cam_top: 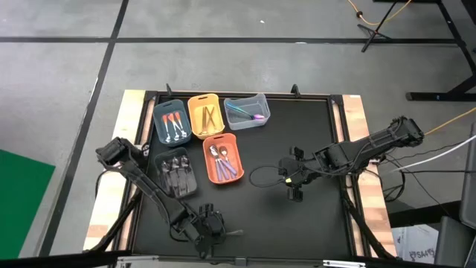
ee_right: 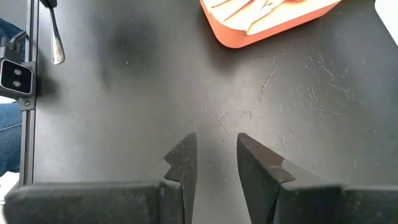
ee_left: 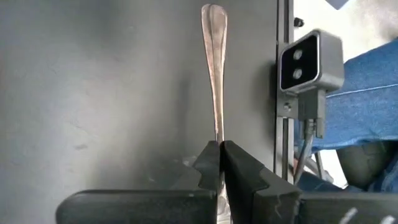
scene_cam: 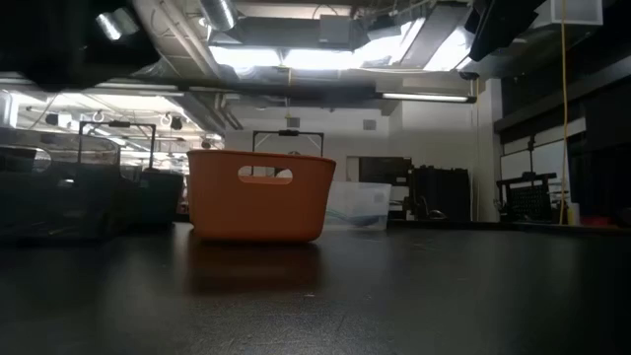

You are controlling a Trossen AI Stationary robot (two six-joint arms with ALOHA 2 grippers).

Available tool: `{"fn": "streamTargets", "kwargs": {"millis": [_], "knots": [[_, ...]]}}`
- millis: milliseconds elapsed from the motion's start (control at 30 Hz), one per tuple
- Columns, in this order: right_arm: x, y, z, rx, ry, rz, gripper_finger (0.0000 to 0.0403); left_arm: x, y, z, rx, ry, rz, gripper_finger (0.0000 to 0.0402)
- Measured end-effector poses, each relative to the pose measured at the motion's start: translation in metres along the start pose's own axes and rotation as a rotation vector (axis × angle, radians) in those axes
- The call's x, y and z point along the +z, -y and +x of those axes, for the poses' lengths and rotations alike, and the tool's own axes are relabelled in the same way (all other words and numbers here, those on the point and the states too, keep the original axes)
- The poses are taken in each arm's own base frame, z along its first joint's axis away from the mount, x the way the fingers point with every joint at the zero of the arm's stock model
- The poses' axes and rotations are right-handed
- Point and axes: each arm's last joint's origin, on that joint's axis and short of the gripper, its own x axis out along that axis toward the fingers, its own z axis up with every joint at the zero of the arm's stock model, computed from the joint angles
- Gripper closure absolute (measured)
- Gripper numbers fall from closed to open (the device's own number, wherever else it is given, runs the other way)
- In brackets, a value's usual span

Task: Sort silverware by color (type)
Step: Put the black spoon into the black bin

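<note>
My left gripper (cam_top: pixel 217 229) is at the table's near edge, shut on a silver utensil (ee_left: pixel 214 68) whose handle points toward the table's right. My right gripper (cam_top: pixel 294 190) hovers open over bare black mat right of centre, touching nothing. Five bins stand at the far left. The blue-grey bin (cam_top: pixel 169 123) holds orange-red pieces, the yellow bin (cam_top: pixel 206 115) gold ones, and the clear bin (cam_top: pixel 247 110) teal and purple ones. The orange bin (cam_top: pixel 223 158) holds purple and silver ones, and the dark bin (cam_top: pixel 177 173) dark ones. My left gripper pinches the silver utensil between its two fingers (ee_left: pixel 239 171). The handle (ee_left: pixel 216 124) runs straight out past the fingertips, along the fingers, to its rounded free end (ee_left: pixel 213 15). The fingers hide the utensil's other end. The fingers reach mostly downward from the table's left.
The black mat (cam_top: pixel 297 134) is bordered by a dark frame and wooden strips. A loop of cable (cam_top: pixel 262 177) lies near my right gripper. The low camera (ee_left: pixel 308 62) stands at the near edge, with a person's blue trouser leg (ee_left: pixel 373 93) behind it. The orange bin (scene_cam: pixel 258 195) stands near the middle of the low view.
</note>
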Motion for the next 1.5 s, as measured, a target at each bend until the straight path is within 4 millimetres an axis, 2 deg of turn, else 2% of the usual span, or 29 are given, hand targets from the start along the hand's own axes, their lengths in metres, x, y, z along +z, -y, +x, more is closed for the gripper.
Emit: {"fn": "streamTargets", "kwargs": {"millis": [267,433,600,733,1000,1200,1367,1500], "knots": [[0.000,0.000,0.000,0.001,-0.001,0.000,0.0302,0.027,-0.017,-0.051,0.016,0.033,0.116,0.0396],[0.000,0.000,0.000,0.001,0.000,0.000,0.0302,0.040,-0.038,-0.092,0.071,0.042,0.159,0.0396],[-0.001,0.001,-0.003,0.004,0.004,-0.002,0.0302,0.044,-0.064,-0.132,0.141,0.007,0.193,0.0396],[-0.001,0.004,-0.016,0.023,0.041,0.005,0.0302,0.044,-0.085,-0.163,0.184,-0.022,0.242,0.0396],[-0.007,0.015,-0.057,0.047,0.184,0.031,0.0302,0.031,-0.123,-0.217,0.255,-0.119,0.424,0.0396],[-0.006,0.021,-0.081,0.044,0.331,-0.045,0.0302,0.022,-0.142,-0.238,0.277,-0.211,0.563,0.0396],[0.001,0.020,-0.094,0.083,0.467,-0.204,0.0302,0.020,-0.151,-0.240,0.257,-0.315,0.626,0.0396],[0.006,0.028,-0.101,0.098,0.532,-0.265,0.0302,0.019,-0.156,-0.235,0.207,-0.372,0.686,0.0396]]}}
